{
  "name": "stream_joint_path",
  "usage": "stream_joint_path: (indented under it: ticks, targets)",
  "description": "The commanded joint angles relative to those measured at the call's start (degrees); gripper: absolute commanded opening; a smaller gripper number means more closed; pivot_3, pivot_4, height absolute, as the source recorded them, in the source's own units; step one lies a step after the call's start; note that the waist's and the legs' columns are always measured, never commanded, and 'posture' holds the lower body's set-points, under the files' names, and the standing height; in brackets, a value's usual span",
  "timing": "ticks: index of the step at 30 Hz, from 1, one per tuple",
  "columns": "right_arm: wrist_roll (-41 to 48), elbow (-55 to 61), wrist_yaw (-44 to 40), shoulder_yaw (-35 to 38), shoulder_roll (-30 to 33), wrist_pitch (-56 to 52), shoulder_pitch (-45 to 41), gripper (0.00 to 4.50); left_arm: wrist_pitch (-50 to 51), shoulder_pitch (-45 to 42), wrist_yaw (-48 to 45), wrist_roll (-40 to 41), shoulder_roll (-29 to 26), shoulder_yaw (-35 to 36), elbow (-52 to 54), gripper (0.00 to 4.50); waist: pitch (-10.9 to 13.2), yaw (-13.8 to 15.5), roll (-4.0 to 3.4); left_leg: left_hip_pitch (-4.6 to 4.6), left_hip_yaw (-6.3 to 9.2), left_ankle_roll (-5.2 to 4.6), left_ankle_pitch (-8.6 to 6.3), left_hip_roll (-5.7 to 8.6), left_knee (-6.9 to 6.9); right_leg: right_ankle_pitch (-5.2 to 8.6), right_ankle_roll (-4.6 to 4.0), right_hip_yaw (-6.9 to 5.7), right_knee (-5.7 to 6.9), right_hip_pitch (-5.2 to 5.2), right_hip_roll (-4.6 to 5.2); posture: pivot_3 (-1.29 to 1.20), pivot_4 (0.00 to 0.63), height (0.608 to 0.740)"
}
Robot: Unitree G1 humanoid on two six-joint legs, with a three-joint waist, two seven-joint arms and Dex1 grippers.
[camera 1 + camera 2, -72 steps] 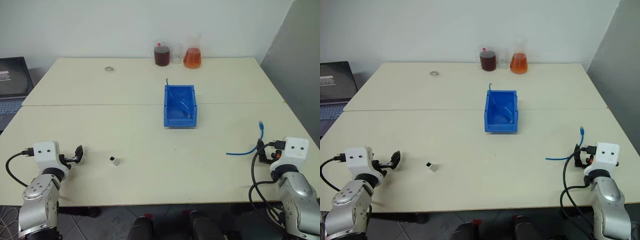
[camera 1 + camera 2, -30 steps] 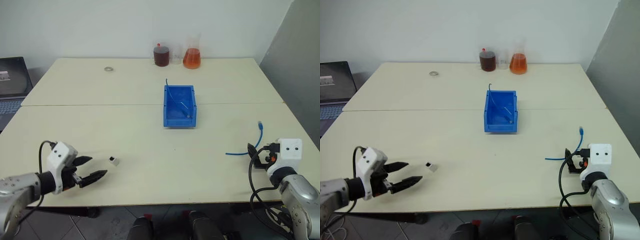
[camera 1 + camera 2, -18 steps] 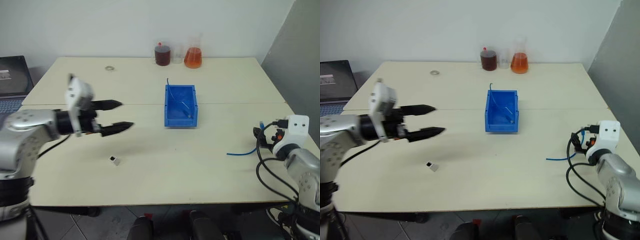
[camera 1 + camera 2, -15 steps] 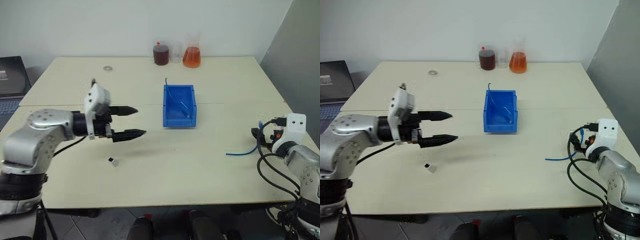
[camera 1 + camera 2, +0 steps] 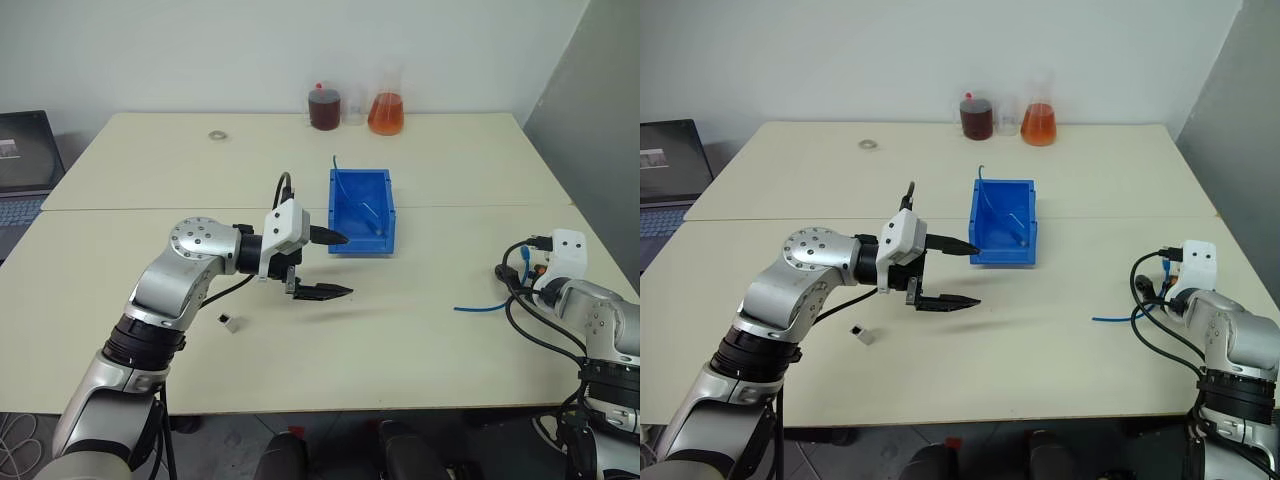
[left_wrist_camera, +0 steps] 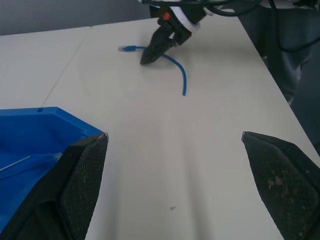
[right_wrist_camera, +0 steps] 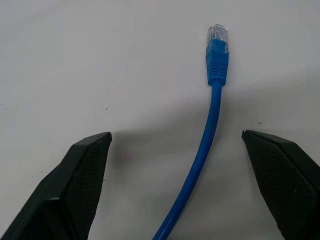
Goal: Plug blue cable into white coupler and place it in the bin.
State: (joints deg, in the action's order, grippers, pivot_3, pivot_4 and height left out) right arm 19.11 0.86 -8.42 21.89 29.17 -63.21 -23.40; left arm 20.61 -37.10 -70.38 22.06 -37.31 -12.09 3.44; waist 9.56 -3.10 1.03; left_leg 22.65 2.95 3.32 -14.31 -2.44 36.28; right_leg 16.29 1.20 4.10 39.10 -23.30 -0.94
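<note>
A big pale surface stands by a white wall, with glass jars of brown and orange drink at the far edge. The bin sits in the middle. The blue cable lies near the right edge, its clear plug flat on the surface. The right hand hangs just over it, fingers wide apart, one on each side of the cable, holding nothing. I think the job now is to pick up the cable. It should come straight down and pinch just behind the plug, so the plug sticks out free. The left hand is in the air near the bin, also wide and holding nothing. The white coupler lies well behind it, so it must go back for it.
</note>
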Motion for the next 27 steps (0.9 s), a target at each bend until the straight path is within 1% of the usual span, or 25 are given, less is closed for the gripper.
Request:
stream_joint_path:
  ticks: [1,2,3,5,8,12,14,16,19,20,23,25,26,27]
  targets:
    - [0.38,0.82,0.77,2.25,-0.85,0.07,0.28,4.28,-0.93,0.05,0.85,-0.92,0.96,0.37,1.01,4.5,0.0,0.05,0.0,0.02,0.01,0.0,0.0,0.0,0.02,0.0,0.0,-0.01,0.0,0.0,0.0,0.0,0.15,0.74]
    - [0.47,0.63,0.97,2.5,-1.33,0.22,0.36,4.09,-0.71,0.42,1.08,-0.92,1.1,0.47,1.51,4.5,0.0,0.06,0.0,0.02,0.01,0.0,0.0,0.0,0.03,0.0,0.01,-0.01,0.0,0.0,0.0,0.0,0.15,0.74]
    - [0.24,0.51,1.13,2.39,-1.44,0.46,0.47,3.99,-0.23,0.69,1.31,-0.81,1.2,0.61,2.0,4.5,0.0,0.08,0.0,0.02,0.02,0.0,0.0,0.0,0.03,0.0,0.01,-0.01,0.0,0.01,0.0,0.0,0.15,0.74]
    - [0.0,0.42,1.03,2.15,-1.37,0.78,0.57,3.41,0.6,0.87,1.65,-0.57,1.19,0.9,2.81,4.5,0.0,0.1,0.0,0.02,0.03,0.0,0.0,0.0,0.03,-0.01,0.01,-0.02,0.01,0.01,0.0,0.0,0.15,0.74]
    - [-0.42,0.01,0.9,1.83,-0.94,1.45,0.63,2.8,0.49,0.89,2.27,-1.18,0.97,1.21,2.79,4.5,0.0,-0.02,0.0,0.0,0.03,0.0,0.0,-0.01,0.04,0.0,0.0,-0.02,0.02,0.01,0.0,0.0,0.15,0.74]
    - [-0.54,-0.3,0.79,1.83,-0.74,1.75,0.64,1.76,1.54,0.83,2.52,-0.58,0.53,1.61,3.29,4.5,0.0,-0.07,0.0,-0.01,0.03,0.0,0.0,-0.01,0.04,-0.01,0.0,-0.01,0.04,0.01,-0.01,0.0,0.15,0.74]
    - [-0.64,-0.41,0.65,1.53,-0.72,1.95,0.58,1.35,2.05,1.03,2.72,-0.3,0.4,1.81,3.81,4.5,0.0,-0.09,0.0,-0.01,0.03,0.0,0.0,-0.01,0.04,-0.01,0.01,-0.02,0.04,0.01,-0.01,0.0,0.15,0.74]
    - [-0.7,-0.3,0.35,1.09,-0.66,2.08,0.48,0.81,2.51,1.52,2.82,-0.08,0.18,1.97,4.55,4.5,0.0,-0.09,0.0,-0.01,0.03,0.0,0.0,-0.01,0.04,-0.01,0.0,-0.01,0.04,0.01,-0.01,0.0,0.15,0.74]
    - [-0.88,-0.1,-0.53,0.33,-0.22,2.32,0.41,0.15,3.28,2.38,3.0,0.19,-0.17,2.29,5.76,4.5,0.0,-0.14,0.0,-0.02,0.03,0.0,0.0,-0.01,0.04,-0.01,0.0,-0.01,0.05,0.01,-0.01,0.0,0.15,0.74]
    - [-0.95,0.06,-1.16,-0.19,0.18,2.6,0.49,0.01,3.6,2.65,3.14,0.32,-0.28,2.46,6.13,4.5,0.0,-0.14,0.0,-0.02,0.03,0.0,0.0,-0.01,0.04,-0.01,0.0,-0.01,0.06,0.01,-0.01,0.0,0.15,0.74]
    - [-1.04,2.58,-5.58,-3.99,3.29,3.64,1.71,0.01,5.0,4.15,4.27,0.92,-0.8,3.67,7.93,4.5,0.0,-0.13,0.0,-0.01,0.03,0.0,0.0,-0.01,0.05,0.0,0.01,-0.01,0.06,0.01,-0.01,0.0,0.15,0.74]
    - [1.05,6.49,-13.22,-8.33,7.97,2.93,3.71,0.01,7.19,6.5,6.55,2.02,-1.36,5.89,10.71,4.5,0.0,-0.13,-0.04,0.0,0.03,0.0,0.0,-0.01,0.06,0.0,0.01,-0.01,0.04,0.01,-0.01,0.0,0.15,0.74]
    - [1.87,10.2,-20.54,-11.98,13.19,5.08,5.86,0.01,9.46,9.58,8.67,3.4,-2.31,8.96,13.99,4.5,0.02,-0.14,-0.06,0.0,0.03,-0.01,0.0,-0.01,0.06,0.0,0.01,0.0,0.02,0.01,0.0,0.0,0.15,0.74]
    - [2.44,12.66,-25.56,-14.44,16.91,6.84,7.35,0.01,11.13,11.76,10.18,4.39,-2.99,11.12,16.35,4.5,0.07,-0.19,-0.16,0.01,0.04,-0.01,-0.01,-0.02,0.06,0.0,0.01,-0.01,0.01,0.01,-0.01,0.0,0.15,0.74]
